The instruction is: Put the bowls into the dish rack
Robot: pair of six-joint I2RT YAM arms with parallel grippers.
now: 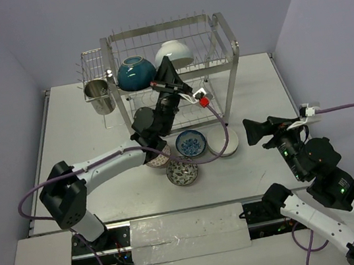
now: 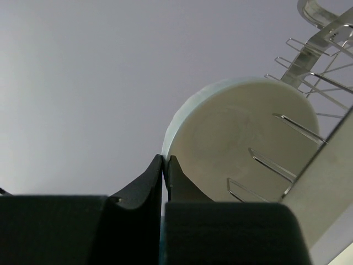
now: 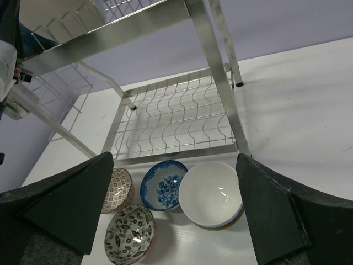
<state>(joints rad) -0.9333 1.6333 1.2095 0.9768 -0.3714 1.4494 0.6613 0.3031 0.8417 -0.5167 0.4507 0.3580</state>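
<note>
Left gripper: jaws closed on the rim of a pale bowl, with only a thin sliver of rim between the fingers. In the top view we see that bowl in the upper middle of the frame, on the top tier of the dish rack, resting among the prongs. The teal bowl sits left of it on the same tier, the two apart.

Right gripper: jaws spread wide, holding nothing. It hangs over the table at right of centre, clear of the rack and bowls.

Four bowls are on the table below the rack in the frame:
- white bowl, rightmost, touching the blue-and-white bowl
- dark floral bowl, lowest of the group
- red-patterned bowl, partly hidden under the left arm

The lower tier looks bare from the right wrist view.

Steel cup stands in the side basket at the rack's left end.
</note>
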